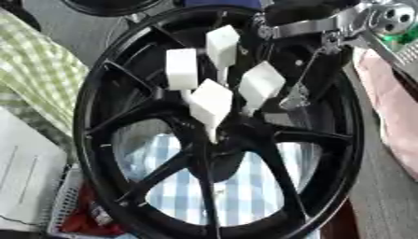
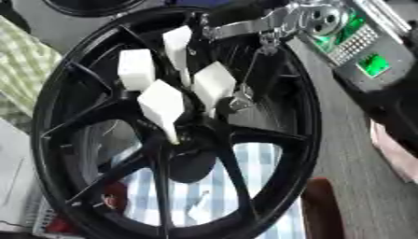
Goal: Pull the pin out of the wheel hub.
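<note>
A large black spoked wheel hub [image 1: 335, 154] fills both views, standing tilted. Several white pins with blocky heads stick out around its centre: one at the top [image 1: 222, 44], one on the left [image 1: 181, 69], one on the right [image 1: 261, 84] and one nearest me [image 1: 211, 102]. My right arm comes in from the upper right with a silver bracket [image 2: 269, 25]. Its dark right hand [image 2: 237, 11] lies inside the wheel's rim, just right of the right pin, and blends into the black wheel. My left hand does not show.
A blue-and-white checked cloth [image 1: 245, 186] lies under the wheel. A green checked cloth [image 1: 32, 70] is at the left and pink fabric [image 1: 392, 107] at the right. A white basket [image 1: 69, 205] holding something red sits lower left. A thin metal finger of my right hand hangs inside the rim.
</note>
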`<state>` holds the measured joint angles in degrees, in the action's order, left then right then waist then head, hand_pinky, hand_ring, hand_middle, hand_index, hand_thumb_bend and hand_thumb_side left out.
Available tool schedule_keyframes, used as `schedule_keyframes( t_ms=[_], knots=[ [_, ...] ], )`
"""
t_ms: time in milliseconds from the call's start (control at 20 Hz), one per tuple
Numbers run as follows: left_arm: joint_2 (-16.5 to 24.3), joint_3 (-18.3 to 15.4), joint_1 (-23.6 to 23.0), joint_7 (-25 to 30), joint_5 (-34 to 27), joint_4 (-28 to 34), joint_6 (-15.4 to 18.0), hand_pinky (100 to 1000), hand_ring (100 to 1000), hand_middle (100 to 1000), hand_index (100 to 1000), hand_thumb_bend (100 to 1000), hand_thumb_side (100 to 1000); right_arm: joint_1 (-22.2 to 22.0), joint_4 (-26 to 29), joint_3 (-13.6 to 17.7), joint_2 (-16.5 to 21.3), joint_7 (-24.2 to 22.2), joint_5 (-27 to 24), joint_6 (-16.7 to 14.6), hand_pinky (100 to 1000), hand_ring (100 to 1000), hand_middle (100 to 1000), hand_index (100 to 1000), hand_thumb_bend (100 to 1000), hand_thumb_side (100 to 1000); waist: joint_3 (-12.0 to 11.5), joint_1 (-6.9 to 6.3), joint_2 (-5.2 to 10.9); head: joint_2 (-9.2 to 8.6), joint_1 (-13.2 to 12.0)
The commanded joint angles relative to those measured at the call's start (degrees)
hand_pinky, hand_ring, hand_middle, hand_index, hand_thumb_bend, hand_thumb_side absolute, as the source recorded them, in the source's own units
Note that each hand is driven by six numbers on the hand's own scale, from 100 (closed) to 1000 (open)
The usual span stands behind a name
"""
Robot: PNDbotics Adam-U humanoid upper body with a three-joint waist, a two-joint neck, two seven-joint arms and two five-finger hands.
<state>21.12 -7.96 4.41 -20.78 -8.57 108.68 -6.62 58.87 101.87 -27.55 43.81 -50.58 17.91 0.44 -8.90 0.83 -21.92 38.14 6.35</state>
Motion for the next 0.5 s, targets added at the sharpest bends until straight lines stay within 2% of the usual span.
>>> schedule_keyframes(
  t_ms=[50,500],
  knots=[
    [0.97,-0.24,0.21,0.15,-0.22,0.5,0.05,742,579,671,705,461,682,0.92,0.89,1.11,1.68,0.78,-0.56,0.87,720,572,362,480,407,117,-0.07,-0.86,0.67,-0.67,0.1],
    [0.89,-0.22,0.25,0.19,-0.01,0.52,0.0,742,579,672,705,461,684,2.15,1.37,2.31,3.31,2.87,-1.53,3.63,706,544,343,460,422,221,0.03,-0.97,1.7,-0.25,0.38]
  ],
)
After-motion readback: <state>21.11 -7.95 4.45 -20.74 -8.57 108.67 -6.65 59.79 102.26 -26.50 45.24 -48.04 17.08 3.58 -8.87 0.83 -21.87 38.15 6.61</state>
